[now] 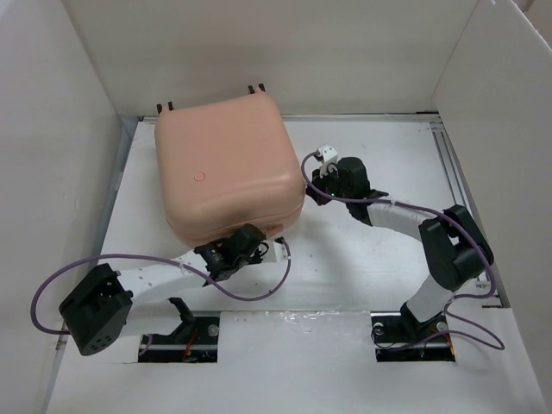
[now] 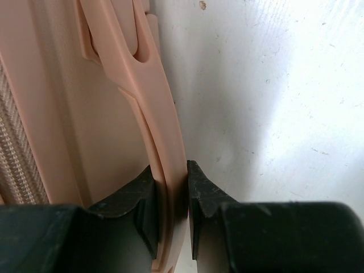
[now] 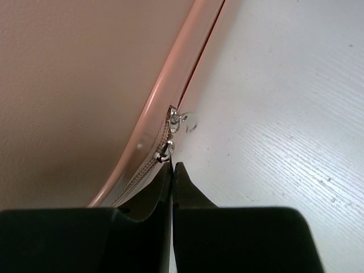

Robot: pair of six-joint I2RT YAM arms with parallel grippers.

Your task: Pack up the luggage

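- Luggage: peach-pink hard shell, lid closed, lying flat on the white table; positioned left of centre, toward the far wall; small black wheels project from its far edge.
- Left gripper: located at the near edge of the luggage, close to the near right corner; arm reaches in from the lower left.
- Left jaw state, wrist view: the left gripper is clamped on a thin peach-pink handle moulded on the case side; one black finger bears on each face of the strip; gap narrow, filled by the strip; woven zipper tape visible at the left margin.
- Right gripper: located against the right side of the luggage, near the seam; arm reaches in from the lower right.
- Right jaw state, wrist view: the right gripper is fully closed, tips meeting; tips sit just below two silver zipper sliders at the shell rim; whether a pull tab is pinched between the tips cannot be determined.
- Purple cable loops beside the left arm.
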